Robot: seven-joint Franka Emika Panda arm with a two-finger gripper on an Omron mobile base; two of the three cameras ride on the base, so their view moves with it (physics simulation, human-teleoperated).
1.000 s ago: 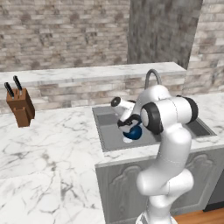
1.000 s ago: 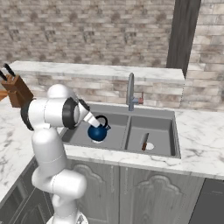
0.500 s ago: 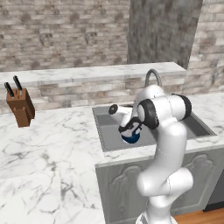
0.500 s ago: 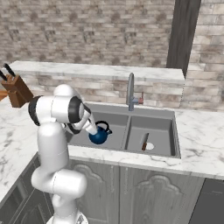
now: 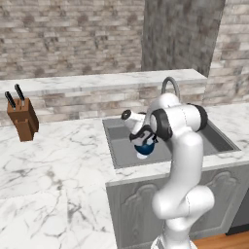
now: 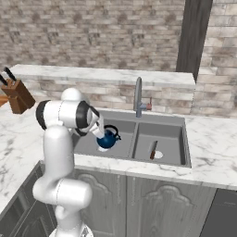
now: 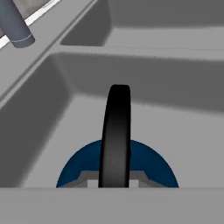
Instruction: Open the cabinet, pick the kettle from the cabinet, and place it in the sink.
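Note:
The small dark-blue kettle (image 5: 145, 148) (image 6: 108, 138) sits low inside the left basin of the grey sink (image 5: 113, 147) (image 6: 172, 120). My gripper (image 5: 140, 137) (image 6: 99, 132) (image 7: 114, 181) is shut on its black arched handle (image 7: 116, 131), reaching down into the basin from above. In the hand view the blue body (image 7: 148, 164) lies just below the fingers, with the basin floor behind it. Whether the kettle touches the floor I cannot tell. The grey wood-grain cabinet (image 5: 181, 36) (image 6: 195, 37) sits below the counter.
The gooseneck faucet (image 5: 170, 85) (image 6: 138, 96) stands behind the divider between the basins. A small brown object (image 6: 152, 150) lies in the right basin. A wooden knife block (image 5: 23, 118) (image 6: 17, 96) stands on the white marble counter (image 5: 58, 165) to the left.
The arm's elbow has shifted a little. The kettle has stayed low in the left basin with the gripper shut on its handle.

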